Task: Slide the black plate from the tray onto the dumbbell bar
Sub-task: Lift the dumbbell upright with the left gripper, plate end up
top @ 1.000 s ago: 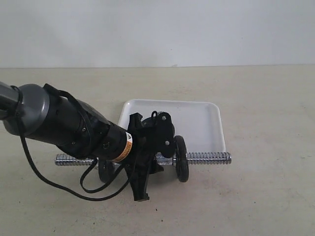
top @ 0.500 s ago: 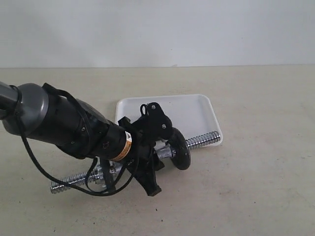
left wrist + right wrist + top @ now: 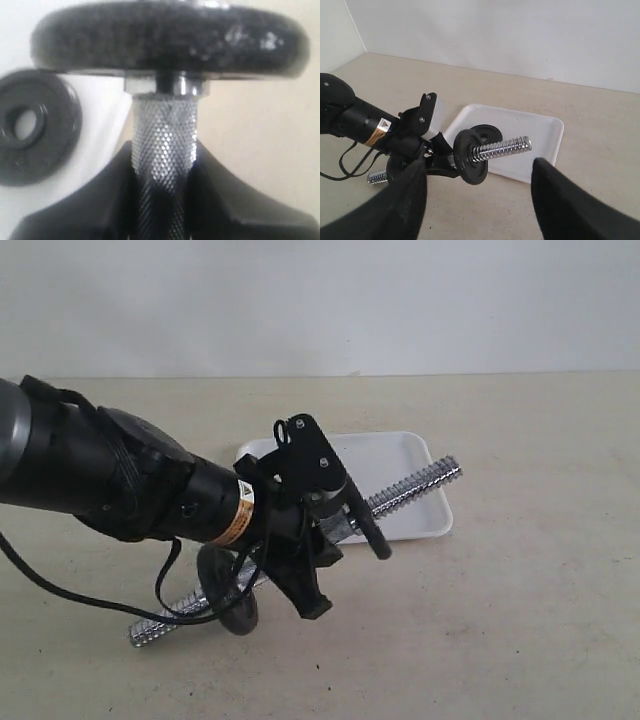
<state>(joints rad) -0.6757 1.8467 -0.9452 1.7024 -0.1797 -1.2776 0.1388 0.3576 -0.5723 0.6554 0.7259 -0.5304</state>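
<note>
Over beige surface [image 3: 540, 620], hold chrome threaded bar [image 3: 410, 488] clenched in left tool [image 3: 318, 530], aimed two o'clock; fetch round black iron plate [image 3: 47, 150] with released right tool [image 3: 479, 167].

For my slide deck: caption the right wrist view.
Left gripper holds the dumbbell bar tilted up with a mounted plate; the black plate lies on the tray.

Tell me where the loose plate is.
The loose plate lies flat in the tray, at the end nearest the left pincer; the right wrist view shows it partly behind the bar's mounted plate.
</note>
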